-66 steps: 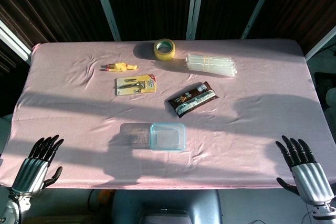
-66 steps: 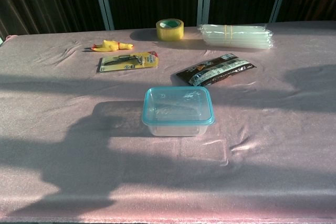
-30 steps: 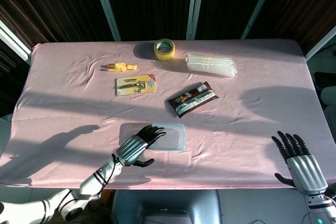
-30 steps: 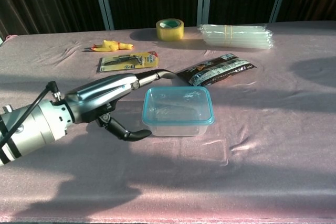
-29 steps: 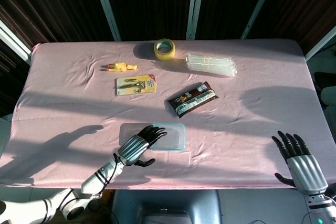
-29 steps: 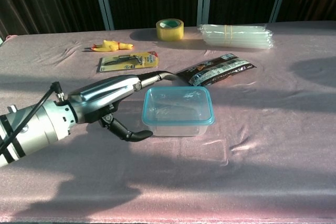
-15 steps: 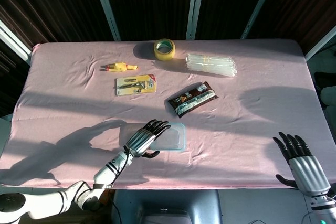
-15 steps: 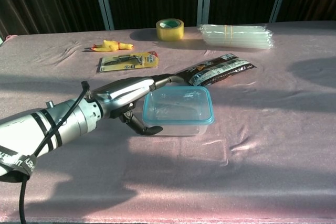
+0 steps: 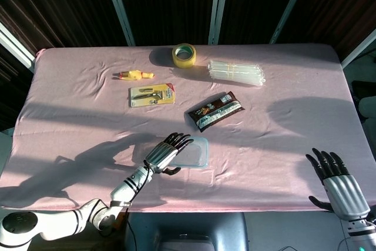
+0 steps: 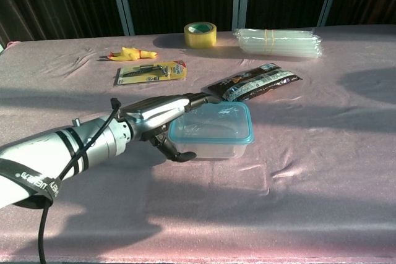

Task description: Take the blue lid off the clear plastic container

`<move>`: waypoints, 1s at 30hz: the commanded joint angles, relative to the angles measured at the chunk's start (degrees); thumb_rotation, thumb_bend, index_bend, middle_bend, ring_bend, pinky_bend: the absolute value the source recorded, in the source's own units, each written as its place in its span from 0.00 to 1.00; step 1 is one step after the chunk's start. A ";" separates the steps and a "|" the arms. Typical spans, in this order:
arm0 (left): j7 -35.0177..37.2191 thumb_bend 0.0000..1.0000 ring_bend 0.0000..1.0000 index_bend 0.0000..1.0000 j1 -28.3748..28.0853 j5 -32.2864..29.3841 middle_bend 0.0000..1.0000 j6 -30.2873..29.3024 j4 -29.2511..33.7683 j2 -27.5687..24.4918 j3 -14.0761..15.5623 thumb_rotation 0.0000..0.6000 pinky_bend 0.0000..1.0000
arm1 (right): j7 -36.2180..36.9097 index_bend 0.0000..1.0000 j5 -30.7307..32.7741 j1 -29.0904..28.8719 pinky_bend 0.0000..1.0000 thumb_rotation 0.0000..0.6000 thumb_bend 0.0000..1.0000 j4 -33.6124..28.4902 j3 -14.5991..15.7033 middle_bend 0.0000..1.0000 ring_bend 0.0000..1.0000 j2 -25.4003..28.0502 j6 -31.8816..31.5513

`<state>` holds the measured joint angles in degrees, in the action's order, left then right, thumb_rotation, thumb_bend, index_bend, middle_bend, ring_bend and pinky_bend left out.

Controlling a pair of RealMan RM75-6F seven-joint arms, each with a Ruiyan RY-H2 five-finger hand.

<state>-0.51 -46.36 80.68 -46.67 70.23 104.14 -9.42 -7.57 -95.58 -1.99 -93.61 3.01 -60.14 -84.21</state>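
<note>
I see the pink-covered table (image 9: 70,127) with my left hand (image 10: 162,117) reaching over the left side of the clear plastic container (image 10: 213,146), near the front middle; its fingers (image 9: 176,141) lie stretched over the blue lid (image 10: 212,123), thumb low beside the near wall, and I cannot tell whether it grips anything. The lid sits on the container. My right hand (image 9: 339,183) hangs spread and empty off the front right corner.

Container (image 10: 213,133) near table's (image 9: 282,145) front edge, lid (image 10: 211,120) on it; left hand (image 10: 162,114) at its left side; snack packet (image 9: 215,110) behind.
</note>
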 commanded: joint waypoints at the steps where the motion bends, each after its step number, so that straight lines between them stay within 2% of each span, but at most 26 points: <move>1: 0.49 0.27 0.12 0.00 0.05 0.26 0.16 -0.93 -0.09 0.58 0.41 1.00 0.19 | -0.50 0.00 -0.37 -0.47 0.00 1.00 0.18 0.23 -0.02 0.00 0.00 -0.50 0.55; 5: 1.33 0.28 0.35 0.00 0.78 2.10 0.40 -4.18 -0.51 1.84 1.55 1.00 0.36 | -2.62 0.00 -1.66 -1.96 0.00 1.00 0.19 0.63 -0.19 0.00 0.00 -1.92 2.12; 8: 2.92 0.29 0.41 0.00 1.48 3.93 0.47 -7.00 -1.66 3.48 2.68 1.00 0.42 | -5.36 0.00 -2.73 -3.75 0.00 1.00 0.19 0.56 -0.38 0.00 0.00 -3.29 4.43; 12: 5.39 0.30 0.43 0.00 2.46 6.87 0.49 -11.22 -4.24 6.09 4.36 1.00 0.43 | -8.91 0.02 -4.22 -6.70 0.00 1.00 0.19 0.50 -0.57 0.00 0.00 -5.67 8.40; 16: 6.99 0.30 0.43 0.00 3.10 10.19 0.49 -14.77 -6.94 8.30 6.56 1.00 0.44 | -10.15 0.14 -4.70 -10.55 0.00 1.00 0.19 1.34 -1.02 0.00 0.00 -8.86 13.80; 20: 6.14 0.31 0.42 0.00 3.79 12.43 0.47 -19.08 -10.15 10.18 6.97 1.00 0.42 | -3.56 0.30 -8.32 -13.52 0.00 1.00 0.21 4.19 -1.32 0.03 0.00 -12.33 13.02; 24: 10.27 0.31 0.41 0.00 4.69 13.63 0.46 -22.09 -11.96 11.14 7.66 1.00 0.42 | 1.39 0.36 -11.38 -15.55 0.00 1.00 0.24 9.44 -1.61 0.05 0.00 -15.04 10.43; 30: 13.78 0.31 0.44 0.00 5.16 15.16 0.49 -23.27 -14.42 12.32 9.52 1.00 0.45 | 8.85 0.42 -10.62 -18.72 0.00 1.00 0.24 13.89 -2.21 0.05 0.00 -17.14 11.18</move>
<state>12.90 -41.39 95.53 -69.69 56.16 116.15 -0.23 -0.97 -106.08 -19.21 -81.01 1.14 -76.10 -73.02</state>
